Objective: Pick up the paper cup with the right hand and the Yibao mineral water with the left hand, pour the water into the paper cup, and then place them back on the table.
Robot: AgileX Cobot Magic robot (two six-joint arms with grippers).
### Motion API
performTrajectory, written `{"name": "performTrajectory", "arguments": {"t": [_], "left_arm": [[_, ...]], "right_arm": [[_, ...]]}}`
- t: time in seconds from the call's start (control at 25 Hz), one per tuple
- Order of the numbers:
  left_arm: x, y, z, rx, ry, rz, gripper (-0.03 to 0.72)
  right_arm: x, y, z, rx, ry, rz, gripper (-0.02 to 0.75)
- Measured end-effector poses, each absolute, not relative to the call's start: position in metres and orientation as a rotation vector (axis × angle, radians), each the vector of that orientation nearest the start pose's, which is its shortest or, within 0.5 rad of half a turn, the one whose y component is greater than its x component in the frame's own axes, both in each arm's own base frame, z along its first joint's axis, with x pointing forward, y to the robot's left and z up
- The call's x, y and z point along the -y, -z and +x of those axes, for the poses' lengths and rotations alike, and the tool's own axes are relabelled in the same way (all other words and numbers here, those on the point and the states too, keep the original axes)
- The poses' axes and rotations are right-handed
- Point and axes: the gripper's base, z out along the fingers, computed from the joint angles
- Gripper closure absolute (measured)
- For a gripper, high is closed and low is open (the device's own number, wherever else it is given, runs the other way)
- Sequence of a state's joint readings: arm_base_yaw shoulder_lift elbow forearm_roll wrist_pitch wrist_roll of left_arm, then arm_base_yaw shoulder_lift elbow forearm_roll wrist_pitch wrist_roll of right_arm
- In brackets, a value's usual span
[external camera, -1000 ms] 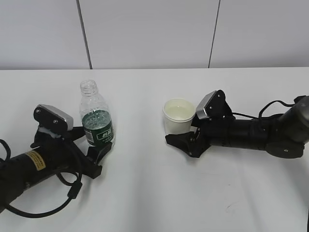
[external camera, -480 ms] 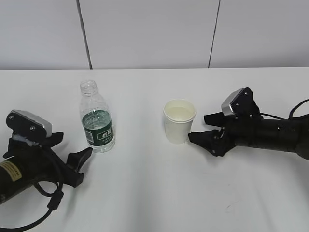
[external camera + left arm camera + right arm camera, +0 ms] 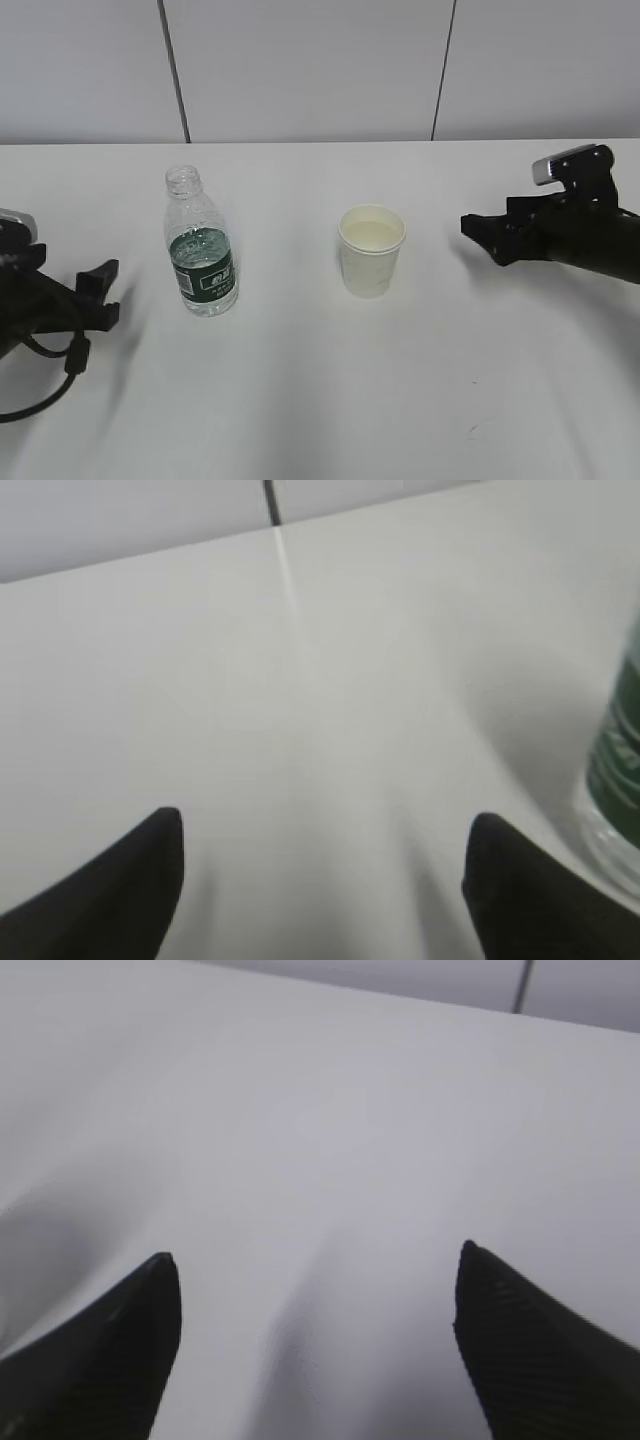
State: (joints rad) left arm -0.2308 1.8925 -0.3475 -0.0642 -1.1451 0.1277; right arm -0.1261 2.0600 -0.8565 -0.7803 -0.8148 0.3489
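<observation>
Water fills part of the paper cup (image 3: 371,250), which stands upright in the middle of the white worktop (image 3: 320,400). The Yibao mineral water (image 3: 201,243) stands upright too, well to the cup's left, with no cap on top. Nothing touches either one.

The left hand (image 3: 100,295) sits low at the left edge, near the bottle but apart from it. In the left wrist view its jaws are spread wide with nothing between them, and the bottle's green label shows just off to the right side. The right hand (image 3: 482,233) is well apart from the cup, jaws spread wide and holding nothing.

The job looks about done. The danger I see is a bump. The bottle is tall, light and open, so a swing from the left hand could tip it and spill. The cup could slop water if the worktop shakes.
</observation>
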Motion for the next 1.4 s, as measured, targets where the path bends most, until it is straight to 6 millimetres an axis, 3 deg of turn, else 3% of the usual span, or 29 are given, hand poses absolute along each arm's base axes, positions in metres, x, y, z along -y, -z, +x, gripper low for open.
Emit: {"name": "performTrajectory", "arguments": {"t": [0.28,0.4,0.72,0.92,1.16,1.4], "left_arm": [[0.01,-0.117,0.265,-1.829,-0.089,0.109,0.165],[0.0,-0.116,0.265,-1.832,-0.111,0.084,0.167],[-0.001,-0.108,0.271,-1.963,-0.099,0.098,0.176],[0.0,-0.111,0.29,-2.066,-0.089,0.11,0.187],[0.002,-0.135,0.322,-2.28,-0.071,0.151,0.188],[0.002,-0.166,0.345,-2.385,-0.061,0.171,0.188]], "right_arm": [[0.03,-0.106,0.372,-1.953,-0.213,-0.262,0.112],[0.039,-0.103,0.371,-1.984,-0.185,-0.227,0.119],[0.053,-0.1,0.375,-2.132,-0.103,-0.125,0.131],[0.068,-0.118,0.387,-2.256,0.018,-0.042,0.137],[0.087,-0.144,0.392,-2.383,0.214,0.055,0.142],[0.102,-0.154,0.389,-2.532,0.375,0.182,0.142]]}}
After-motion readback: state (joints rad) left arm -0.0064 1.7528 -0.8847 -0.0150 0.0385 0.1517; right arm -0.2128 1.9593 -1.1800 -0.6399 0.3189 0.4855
